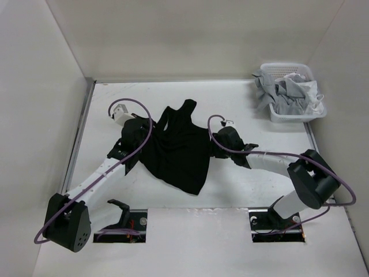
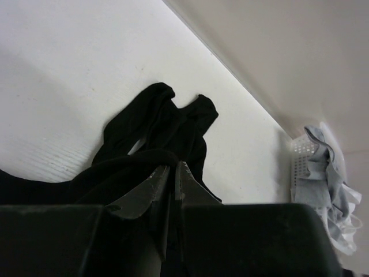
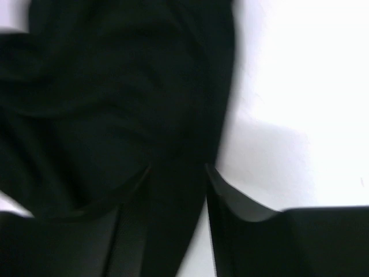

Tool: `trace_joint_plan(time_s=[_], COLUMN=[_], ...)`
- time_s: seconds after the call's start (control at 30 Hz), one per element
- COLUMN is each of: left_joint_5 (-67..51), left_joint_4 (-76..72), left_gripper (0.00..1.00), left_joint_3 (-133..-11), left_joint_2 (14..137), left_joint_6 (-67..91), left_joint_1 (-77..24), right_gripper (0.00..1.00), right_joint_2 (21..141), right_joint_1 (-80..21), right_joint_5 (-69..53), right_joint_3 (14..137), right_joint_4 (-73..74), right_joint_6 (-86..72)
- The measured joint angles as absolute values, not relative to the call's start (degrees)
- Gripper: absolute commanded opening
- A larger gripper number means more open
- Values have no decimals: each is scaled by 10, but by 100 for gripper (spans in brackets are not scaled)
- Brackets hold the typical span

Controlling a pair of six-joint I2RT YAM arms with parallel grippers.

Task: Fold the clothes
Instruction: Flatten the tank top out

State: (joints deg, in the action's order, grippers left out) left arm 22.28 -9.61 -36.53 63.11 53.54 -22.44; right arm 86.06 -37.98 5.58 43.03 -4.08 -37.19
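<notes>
The black shirt [image 1: 179, 153] lies crumpled at the middle of the bench [image 1: 242, 104], straps toward 12 o'clock. The left tool [image 2: 173, 167], pressed together, pinches its 9 o'clock edge. The right tool [image 3: 177, 173] stands spread over the 3 o'clock edge. Close the right tool on a single layer, then draw both edges apart evenly.

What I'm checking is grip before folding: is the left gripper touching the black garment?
Touching. The left wrist view shows the left gripper shut on a fold of the black garment.
</notes>
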Motion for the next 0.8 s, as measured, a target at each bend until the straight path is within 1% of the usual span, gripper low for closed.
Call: trace_joint_plan(time_s=[0.1,0.2,0.33,0.4,0.47,0.53,0.57,0.67,0.8], left_joint_5=[218,213,207,203,195,187,185,180,173], left_joint_4=[-103,-105,-106,-106,-106,-106,-105,-105,-107], left_gripper=[2,2,2,2,2,2,2,2,2], left_joint_3=[-364,-363,-354,-353,-353,-353,-353,-353,-351], left_joint_2=[631,628,613,608,604,598,595,582,578], left_joint_6=[536,537,536,536,536,536,536,536,537], left_joint_1=[-232,-237,-238,-237,-233,-227,-225,-221,-221], right_gripper=[51,49,33,31,34,43,45,47,46], right_joint_2=[880,908,957,973,979,982,982,973,945], right_joint_1=[-379,-379,-371,-365,-360,-356,-355,-355,-355], right_joint_5=[66,69,58,53,51,55,61,84,107], right_joint_3=[420,442,470,475,483,492,495,496,485], right_joint_4=[-31,-36,-53,-56,-57,-56,-56,-51,-45], right_joint_6=[-389,-400,-418,-427,-434,-437,-438,-437,-437])
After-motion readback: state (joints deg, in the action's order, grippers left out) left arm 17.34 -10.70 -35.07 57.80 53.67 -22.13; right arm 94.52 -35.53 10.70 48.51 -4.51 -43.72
